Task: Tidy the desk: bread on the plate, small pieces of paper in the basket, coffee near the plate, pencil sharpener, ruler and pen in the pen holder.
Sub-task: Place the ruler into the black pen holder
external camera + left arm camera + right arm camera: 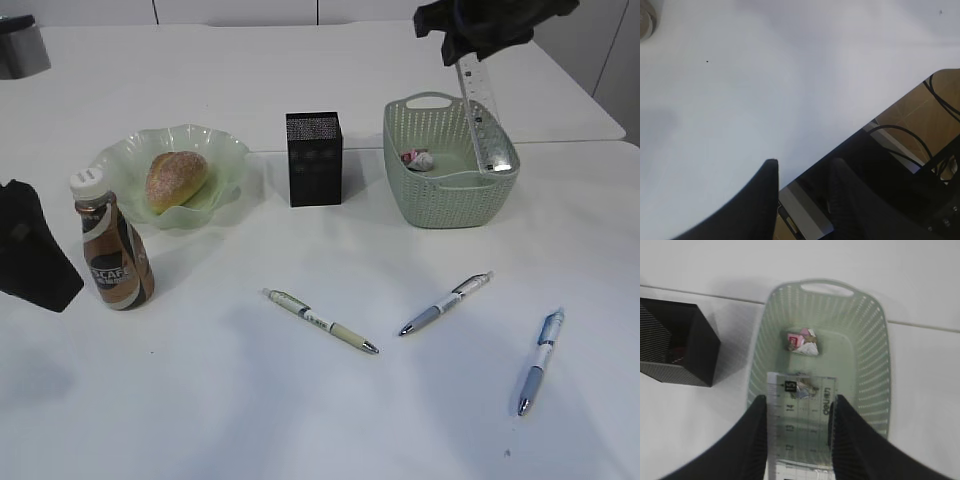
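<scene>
Gripping the ruler (800, 425) between its fingers, the right gripper (797, 412) hangs over the basket (440, 205). Left of the holder (314, 160), the left gripper (802, 172) sits open, empty.

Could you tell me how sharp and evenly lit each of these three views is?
Exterior view: even, soft light, faint shadows beside the coffee bottle and pen holder; fairly sharp. Left wrist view: the white table is featureless and washed out, the left gripper blurred. Right wrist view: basket clear; the transparent ruler shows paper scraps through it.
</scene>
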Robot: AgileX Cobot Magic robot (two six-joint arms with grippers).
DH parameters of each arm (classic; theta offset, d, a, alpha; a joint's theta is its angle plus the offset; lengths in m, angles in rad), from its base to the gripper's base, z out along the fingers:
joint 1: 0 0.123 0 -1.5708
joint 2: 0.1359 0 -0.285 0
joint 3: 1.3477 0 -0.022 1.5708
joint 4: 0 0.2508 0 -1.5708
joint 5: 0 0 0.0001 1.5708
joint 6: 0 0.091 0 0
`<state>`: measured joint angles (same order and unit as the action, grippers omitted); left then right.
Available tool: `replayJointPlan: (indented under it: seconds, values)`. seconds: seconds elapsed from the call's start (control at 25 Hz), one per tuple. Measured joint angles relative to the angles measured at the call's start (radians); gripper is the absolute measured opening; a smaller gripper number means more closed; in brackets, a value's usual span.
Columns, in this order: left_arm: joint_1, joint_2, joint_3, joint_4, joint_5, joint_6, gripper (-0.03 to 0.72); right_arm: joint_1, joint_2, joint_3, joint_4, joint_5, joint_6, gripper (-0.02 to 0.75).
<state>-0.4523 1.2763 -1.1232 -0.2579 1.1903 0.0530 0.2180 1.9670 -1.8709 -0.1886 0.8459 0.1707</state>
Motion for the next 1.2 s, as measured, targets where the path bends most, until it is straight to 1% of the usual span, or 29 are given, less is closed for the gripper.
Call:
replayJointPlan:
  seconds: [0.12,0.16,0.32,0.68,0.76,0.84,0.88,1.0,1.2]
  values:
    - [0.000,0.000,0.000,-0.001,0.002,0.000,0.239,0.033,0.000,-0.037,0.000,0.002,-0.025,0.287]
    - [0.000,0.000,0.000,-0.001,0.002,0.000,0.240,0.056,0.000,-0.063,0.000,0.002,-0.038,0.287]
    - [0.000,0.000,0.000,-0.002,0.002,0.000,0.240,0.089,0.000,-0.112,0.000,-0.022,-0.045,0.287]
    - [0.000,0.000,0.000,-0.002,0.002,0.000,0.239,0.098,0.000,-0.127,0.012,-0.143,-0.048,0.287]
    - [0.000,0.000,0.000,-0.002,0.002,0.000,0.240,0.098,0.000,-0.127,0.053,-0.207,-0.048,0.287]
    - [0.000,0.000,0.000,-0.002,0.004,0.000,0.239,0.098,0.000,-0.127,0.062,-0.237,-0.048,0.287]
    - [0.000,0.000,0.000,-0.002,0.004,0.000,0.240,0.098,0.002,-0.127,0.070,-0.299,-0.048,0.287]
    - [0.000,0.000,0.000,-0.002,0.004,0.000,0.239,0.098,0.011,-0.127,0.071,-0.391,-0.048,0.287]
    - [0.000,0.000,0.000,-0.002,0.004,0.000,0.239,0.098,0.055,-0.129,0.074,-0.485,-0.048,0.287]
